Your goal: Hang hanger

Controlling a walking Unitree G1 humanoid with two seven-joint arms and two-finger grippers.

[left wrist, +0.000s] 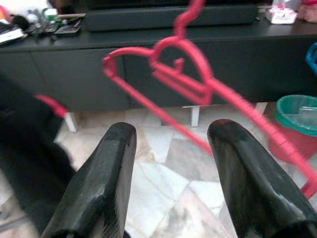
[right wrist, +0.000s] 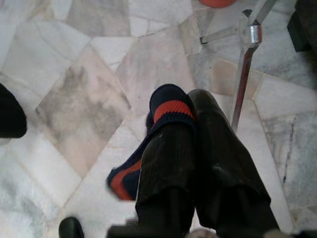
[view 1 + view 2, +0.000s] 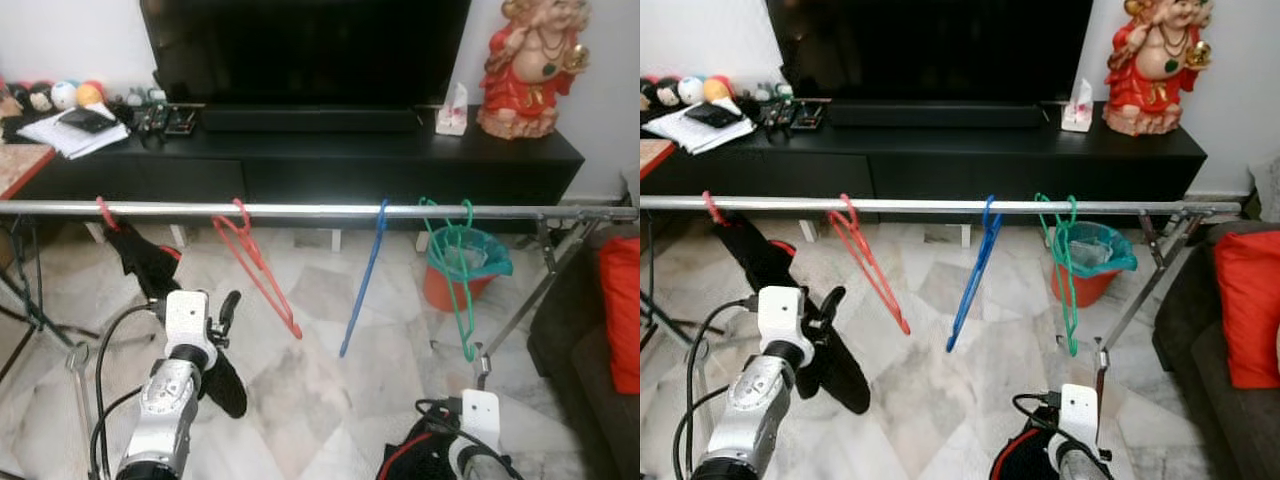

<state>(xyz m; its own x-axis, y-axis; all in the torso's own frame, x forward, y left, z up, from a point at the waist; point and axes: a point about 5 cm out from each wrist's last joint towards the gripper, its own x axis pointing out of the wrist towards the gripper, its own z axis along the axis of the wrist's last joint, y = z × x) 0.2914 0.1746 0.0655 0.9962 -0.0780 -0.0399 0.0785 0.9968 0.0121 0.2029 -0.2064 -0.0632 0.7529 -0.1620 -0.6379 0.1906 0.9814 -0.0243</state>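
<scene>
Nearest me, low on the right, my right tool (image 2: 190, 106) has its two fingers pressed together on a dark navy cloth with red stripes (image 2: 171, 110), over the marble floor (image 3: 300, 400) close to the rack's angled metal leg (image 2: 242, 84). On the left, my left tool (image 1: 171, 163) is raised with its fingers spread wide and nothing between them; through the gap I see open floor and, just beyond the fingertips, the red hanger (image 1: 183, 79).

That red hanger (image 3: 255, 265) hangs by its hook on the silver rail (image 3: 320, 211), its body tilted down to the right. Farther left a second red hook (image 3: 105, 213) sits on the rail, carrying a black garment (image 3: 145, 262). To the right come a blue hanger (image 3: 365, 275) and then a green hanger (image 3: 455, 270), each hooked on the rail with bare rail between them. The widest free stretch lies between the red hanger and the blue hanger.

Beyond the rail stand an orange bin with a teal liner (image 3: 465, 265), the black TV cabinet (image 3: 300, 160), the television (image 3: 300, 50), a tissue box (image 3: 452, 115) and a red figurine (image 3: 525, 65). A red cushion (image 3: 620, 310) edges the right side.
</scene>
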